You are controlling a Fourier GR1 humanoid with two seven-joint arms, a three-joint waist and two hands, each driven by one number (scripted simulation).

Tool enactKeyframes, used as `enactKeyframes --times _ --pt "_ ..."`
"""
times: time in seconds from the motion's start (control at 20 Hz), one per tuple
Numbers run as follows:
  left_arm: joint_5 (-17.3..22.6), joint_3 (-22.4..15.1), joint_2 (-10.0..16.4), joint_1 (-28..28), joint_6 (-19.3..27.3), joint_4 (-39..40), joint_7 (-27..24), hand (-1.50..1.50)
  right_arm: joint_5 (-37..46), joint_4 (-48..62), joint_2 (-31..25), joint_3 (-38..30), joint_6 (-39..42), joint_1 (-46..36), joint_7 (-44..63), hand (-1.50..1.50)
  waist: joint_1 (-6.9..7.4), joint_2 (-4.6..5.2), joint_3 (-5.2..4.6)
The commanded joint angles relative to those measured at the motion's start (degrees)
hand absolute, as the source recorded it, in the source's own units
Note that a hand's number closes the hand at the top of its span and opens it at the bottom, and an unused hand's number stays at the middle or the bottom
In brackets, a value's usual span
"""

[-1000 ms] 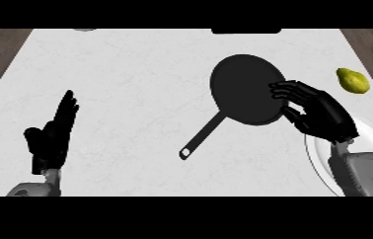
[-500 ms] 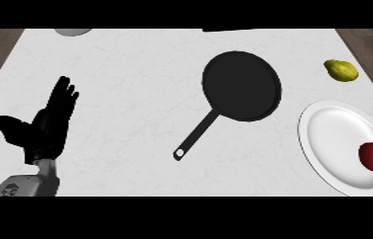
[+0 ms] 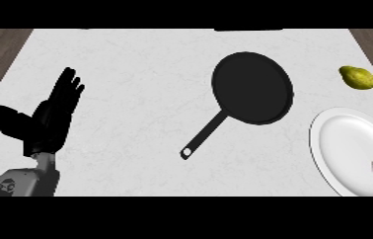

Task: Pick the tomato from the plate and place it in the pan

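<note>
A black pan (image 3: 252, 87) lies on the white counter at centre right, with nothing in it and its handle (image 3: 204, 134) pointing down-left. The white plate (image 3: 342, 151) sits at the right edge, partly cut off by the frame. On the part of it that shows there is no tomato. My left hand (image 3: 51, 119) stands open at the far left, fingers up, well away from the pan. My right hand is out of view.
A yellow-green fruit (image 3: 355, 77) lies on the counter near the right edge, above the plate. Wooden floor shows past the counter's top corners. A dark object (image 3: 247, 29) sits at the counter's far edge.
One second ago my right hand hovered between the pan's right rim and the plate; it has since left the view. The tomato seen on the plate half a second ago is now off frame.
</note>
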Motion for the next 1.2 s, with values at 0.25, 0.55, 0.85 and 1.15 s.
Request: enactKeyframes --times 0.25,0.55,0.85,1.15 --pt "-1.03 -1.22 -0.95 -2.03 0.35 -1.31 2.30 0.00 15.12 1.39 -8.65 9.53 -4.19 -1.04 -10.07 -1.50 2.16 0.20 -0.24" --pt "-1.61 -1.41 -2.12 -2.46 -0.96 1.57 -0.18 0.00 22.93 -3.12 -9.79 18.75 -7.28 -3.13 -5.71 -1.50 1.97 0.22 -0.35" --pt "-2.06 -0.84 -1.86 -1.75 0.65 -1.79 3.06 0.00 31.61 -4.44 -12.26 25.93 -8.25 0.78 -5.36 -1.50 1.55 -0.03 -0.33" --pt "-1.75 1.58 -1.07 -3.92 -1.17 -1.16 4.93 0.00 36.83 -5.05 -12.47 25.94 -9.19 -2.58 -5.55 -1.50 1.23 0.00 -0.36"
